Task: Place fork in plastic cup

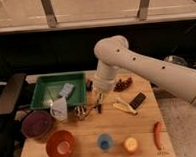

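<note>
The fork (81, 112), as far as I can tell, is the thin utensil held in my gripper. The plastic cup (105, 141) is small, round and blue and stands upright near the table's front edge. My gripper (99, 99) hangs from the white arm, just right of the green tray (59, 89). It is right over a black-handled utensil (99, 108) and well behind the cup.
A maroon bowl (37, 124) and a red-orange bowl (61, 144) stand at the front left. A banana (124, 107), a black block (138, 100) and grapes (123, 83) lie right of the gripper. A yellow fruit (130, 144) and a red stick-shaped item (157, 134) are at the front right.
</note>
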